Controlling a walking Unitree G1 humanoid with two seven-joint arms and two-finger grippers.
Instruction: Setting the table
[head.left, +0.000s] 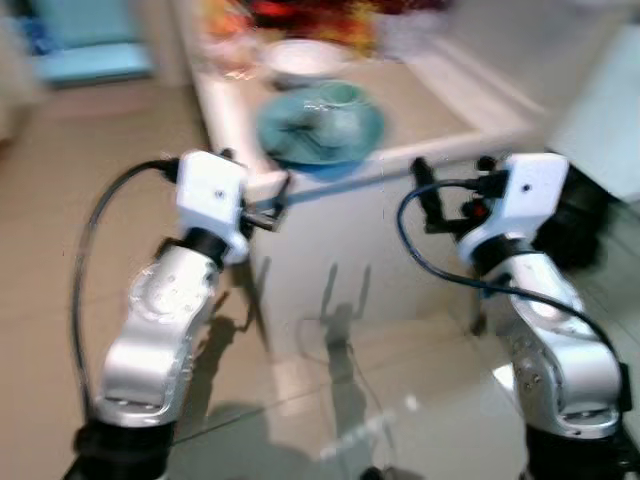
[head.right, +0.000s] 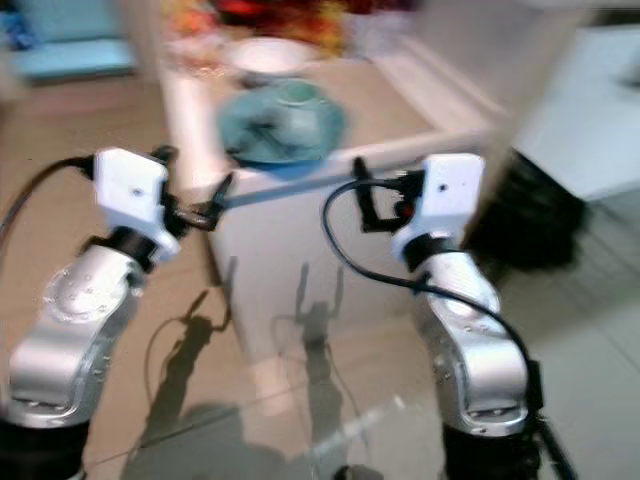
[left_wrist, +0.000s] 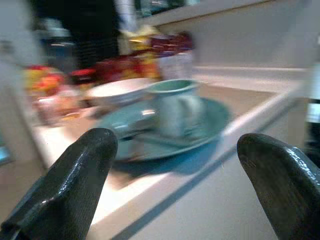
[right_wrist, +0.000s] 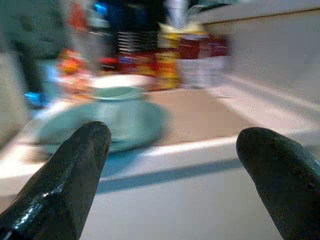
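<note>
Both arms are raised in front of a white bench (head.left: 440, 90) whose near corner faces the robot; every view is blurred. On the bench, close to the near edge, lies a teal plate (head.left: 285, 135) with a teal cup (head.left: 338, 98) standing on it. Just behind the plate sits a white bowl (head.left: 300, 58), and past that a row of red and yellow packets (left_wrist: 150, 52), too blurred to tell more.

The left pincer (head.left: 272, 208) is held higher than the bench edge, in front of the near side of the plate, touching neither. In the left wrist view its fingers (left_wrist: 75, 175) stand wide apart with nothing between them — open and empty — and the plate (left_wrist: 210, 122) and cup (left_wrist: 175, 107) lie beyond, on the bench top.

The right pincer (head.left: 450, 195) hovers in front of the white bench side, to the right of the plate and apart from it. Its fingers (right_wrist: 70, 175) are likewise spread wide and hold nothing; past them the cup (right_wrist: 117, 102) sits on the plate (right_wrist: 145, 125), the bowl (right_wrist: 120, 80) just behind.

The floor (head.left: 60, 200) below is glossy tile, showing the arms' shadows.
</note>
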